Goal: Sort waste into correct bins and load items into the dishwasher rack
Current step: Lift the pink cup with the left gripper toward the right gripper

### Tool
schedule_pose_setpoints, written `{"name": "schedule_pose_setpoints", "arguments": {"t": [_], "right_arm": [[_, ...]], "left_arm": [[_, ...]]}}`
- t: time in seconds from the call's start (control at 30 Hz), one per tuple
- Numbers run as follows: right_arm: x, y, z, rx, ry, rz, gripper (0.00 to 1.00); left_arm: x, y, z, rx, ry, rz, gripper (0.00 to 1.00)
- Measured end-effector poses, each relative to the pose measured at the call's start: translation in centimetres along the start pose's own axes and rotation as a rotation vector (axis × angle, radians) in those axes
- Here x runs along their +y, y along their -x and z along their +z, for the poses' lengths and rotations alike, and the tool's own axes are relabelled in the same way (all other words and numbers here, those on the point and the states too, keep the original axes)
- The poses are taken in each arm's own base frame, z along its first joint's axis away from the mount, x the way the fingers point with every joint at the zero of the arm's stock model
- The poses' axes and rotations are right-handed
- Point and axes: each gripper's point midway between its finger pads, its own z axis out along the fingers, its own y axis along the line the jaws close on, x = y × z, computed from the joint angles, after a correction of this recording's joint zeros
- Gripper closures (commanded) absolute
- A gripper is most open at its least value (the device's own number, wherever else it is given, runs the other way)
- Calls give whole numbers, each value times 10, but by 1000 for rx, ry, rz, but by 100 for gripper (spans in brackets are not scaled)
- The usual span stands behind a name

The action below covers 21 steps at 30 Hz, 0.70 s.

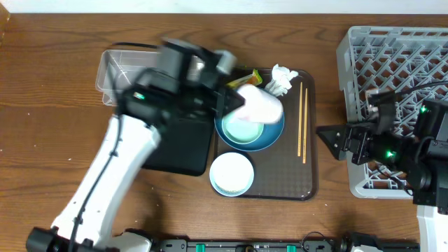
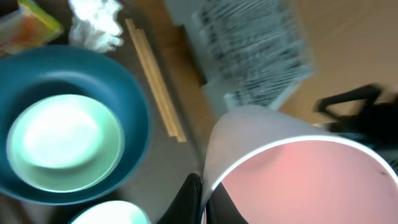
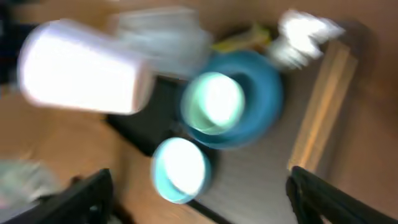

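Wooden table (image 1: pixel 56 84) bears clear tub (image 1: pixel 115 73), black tray (image 1: pixel 185 150), brown tray (image 1: pixel 280 187), grey rack (image 1: pixel 392 49).

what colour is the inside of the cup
The cup is pink inside; clearest in the left wrist view.

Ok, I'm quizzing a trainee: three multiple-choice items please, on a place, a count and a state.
1. The mint-green bowl sits: A in the blue bowl, B in the rack, C on the black tray.
2. Chopsticks on the brown tray: A one, B two, C four.
3. The left pincer is: A open, B shut on the pink cup, C unseen.
Answers: A, it nests inside; B, a pair lies side by side; B, the cup hangs clamped above the bowls.
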Motion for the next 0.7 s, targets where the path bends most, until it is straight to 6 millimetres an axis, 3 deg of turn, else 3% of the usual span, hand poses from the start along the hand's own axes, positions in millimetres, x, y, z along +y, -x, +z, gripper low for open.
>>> {"name": "schedule_pose_setpoints", "arguments": {"t": [0.13, 0.27, 0.5, 0.7], "right_arm": [[38, 18, -4, -68, 210, -132, 3], [73, 25, -5, -94, 367, -246, 5], [109, 22, 13, -50, 462, -302, 7], [124, 16, 41, 12, 484, -294, 10]], "left_arm": [[-3, 6, -18, 18, -200, -90, 94], [-21, 4, -28, 47, -339, -100, 94], [-49, -6, -31, 107, -478, -87, 94], [-62, -13, -27, 145, -517, -83, 94]]}}
